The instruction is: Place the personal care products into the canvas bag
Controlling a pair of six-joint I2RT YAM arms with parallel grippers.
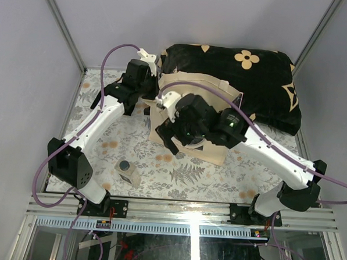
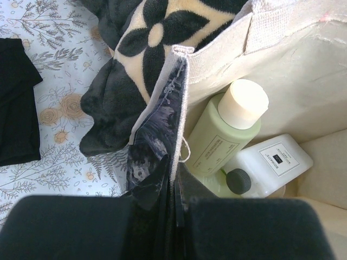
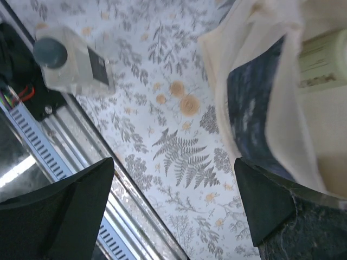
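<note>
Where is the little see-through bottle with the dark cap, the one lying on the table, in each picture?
Top external: the squat clear-tan bottle with a dark cap lies at the lower left, on the flowery tablecloth.
Left wrist: not in it.
Right wrist: in the upper left corner.
Shared landmark: the beige canvas bag shows in all three views.

left arm [image 1: 98,123]: stretched forward from my base, wrist turned inward
left hand [image 2: 176,203]: clamped tight, pinching the canvas bag [image 2: 217,59] rim
right arm [image 1: 271,152]: reaching inward to centre
right hand [image 3: 173,162]: spread wide, pointing down, holding nothing
</note>
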